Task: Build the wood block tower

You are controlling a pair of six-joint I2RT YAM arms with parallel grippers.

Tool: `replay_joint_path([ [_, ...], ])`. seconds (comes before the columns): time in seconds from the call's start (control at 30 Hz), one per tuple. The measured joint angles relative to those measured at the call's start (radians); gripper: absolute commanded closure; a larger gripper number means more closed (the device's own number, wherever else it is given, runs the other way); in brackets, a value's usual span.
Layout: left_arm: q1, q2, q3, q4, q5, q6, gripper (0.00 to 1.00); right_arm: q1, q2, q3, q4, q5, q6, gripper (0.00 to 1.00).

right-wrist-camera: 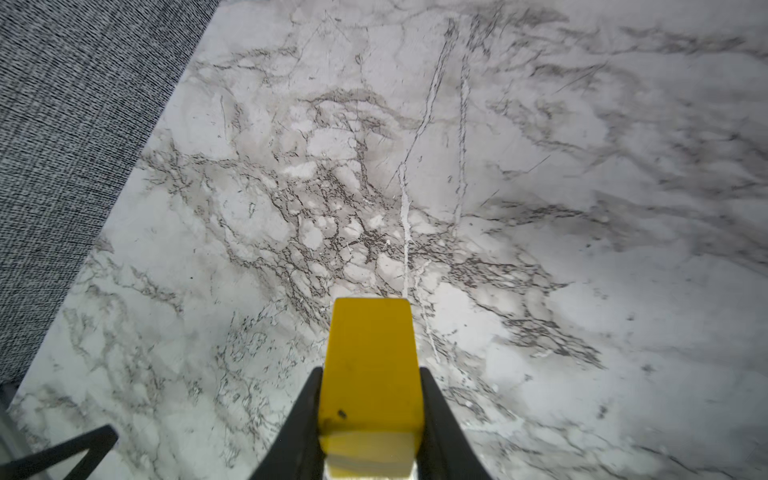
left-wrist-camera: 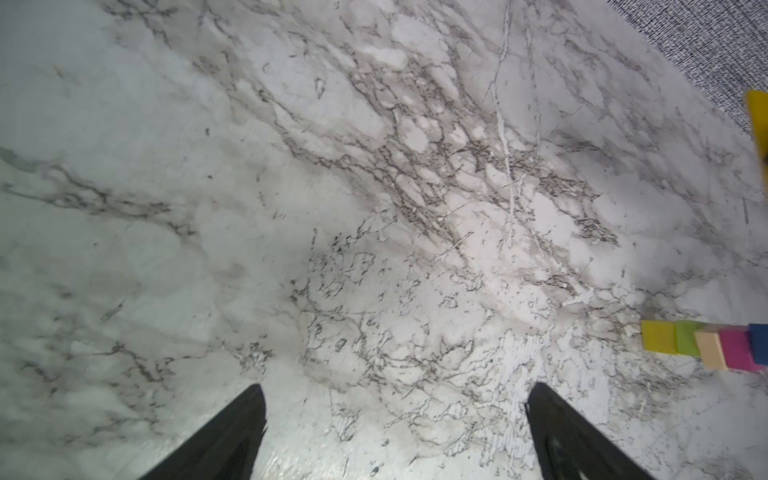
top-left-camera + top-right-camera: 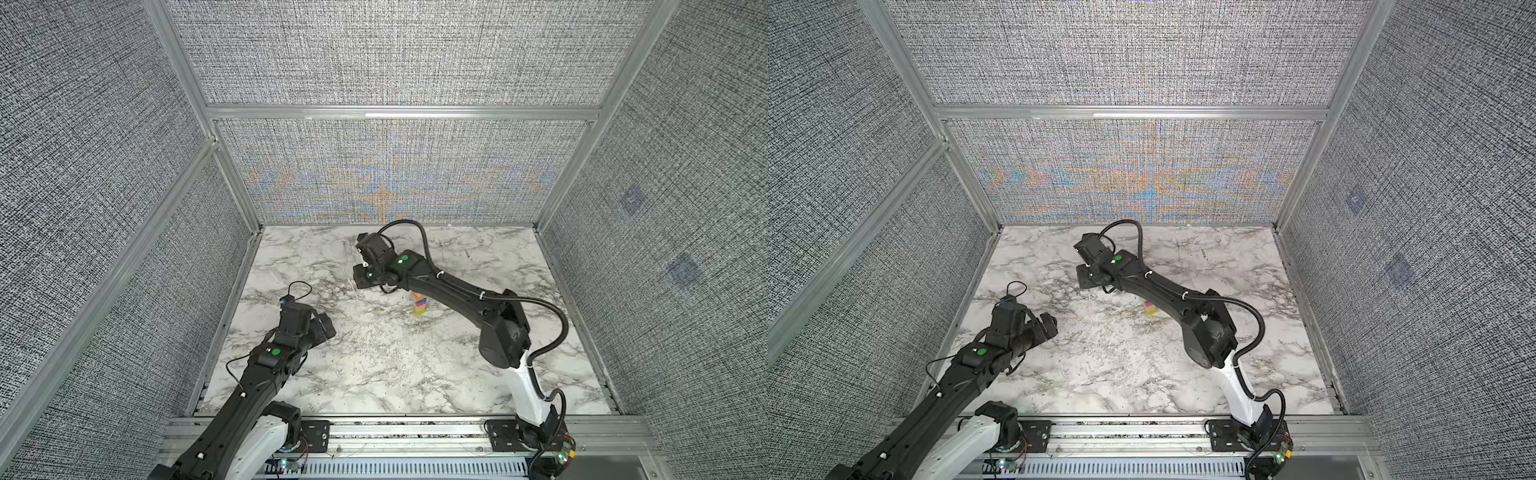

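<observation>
- A marble-patterned tabletop (image 3: 374,374) lies boxed in by grey woven panels (image 3: 395,62) on an aluminium frame (image 3: 399,112); we see two black arms reaching in from the near edge.
- The tower (image 3: 419,304) stands upright a little right of the table's middle, just beside the right arm's forearm (image 3: 453,291); blue and orange show at its top, magenta lower down, yellow-green at the foot; in a top view the tower (image 3: 1149,308) is partly covered by that forearm.
- In the left wrist view we read the tower (image 2: 706,345) layer by layer from its base: yellow, lime, plain wood, magenta, then blue at the picture's edge.
- The right gripper (image 1: 370,370) is clamped on the yellow wedge (image 1: 370,332), one jaw pressed to each side; the wedge juts past the fingertips over bare marble; in both top views this gripper hovers toward the far middle of the table, left of the tower and apart from it.
- The left gripper (image 2: 395,386) has its jaws spread wide, only marble between them; it hangs over the table's near left part, well apart from the tower.
</observation>
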State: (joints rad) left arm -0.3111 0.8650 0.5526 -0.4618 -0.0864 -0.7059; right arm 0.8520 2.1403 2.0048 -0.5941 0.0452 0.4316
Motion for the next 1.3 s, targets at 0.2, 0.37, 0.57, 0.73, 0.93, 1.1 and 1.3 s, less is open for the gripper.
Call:
replay_joint_path([
  [0.2, -0.002, 0.108, 0.098, 0.027, 0.054, 0.018, 0.02, -0.04, -0.178, -0.105, -0.04, -0.092, -0.128, 0.75],
  [0.37, -0.022, 0.211, 0.166, 0.056, 0.089, 0.018, 0.02, -0.066, -0.291, -0.167, -0.105, -0.131, -0.266, 0.75],
  [0.57, -0.039, 0.322, 0.266, 0.079, 0.118, 0.026, 0.02, -0.086, -0.391, -0.246, -0.198, -0.151, -0.411, 0.77],
  [0.73, -0.039, 0.376, 0.309, 0.105, 0.172, 0.042, 0.02, -0.085, -0.527, -0.4, -0.208, -0.191, -0.465, 0.76],
  [0.93, -0.039, 0.383, 0.3, 0.111, 0.225, 0.076, 0.02, -0.035, -0.643, -0.612, -0.159, -0.269, -0.491, 0.76],
  [1.1, -0.037, 0.355, 0.242, 0.077, 0.192, 0.05, 0.02, 0.021, -0.637, -0.773, -0.063, -0.28, -0.482, 0.78],
  [1.3, -0.032, 0.291, 0.133, 0.075, 0.119, -0.017, 0.02, 0.096, -0.481, -0.787, 0.098, -0.257, -0.456, 0.8],
])
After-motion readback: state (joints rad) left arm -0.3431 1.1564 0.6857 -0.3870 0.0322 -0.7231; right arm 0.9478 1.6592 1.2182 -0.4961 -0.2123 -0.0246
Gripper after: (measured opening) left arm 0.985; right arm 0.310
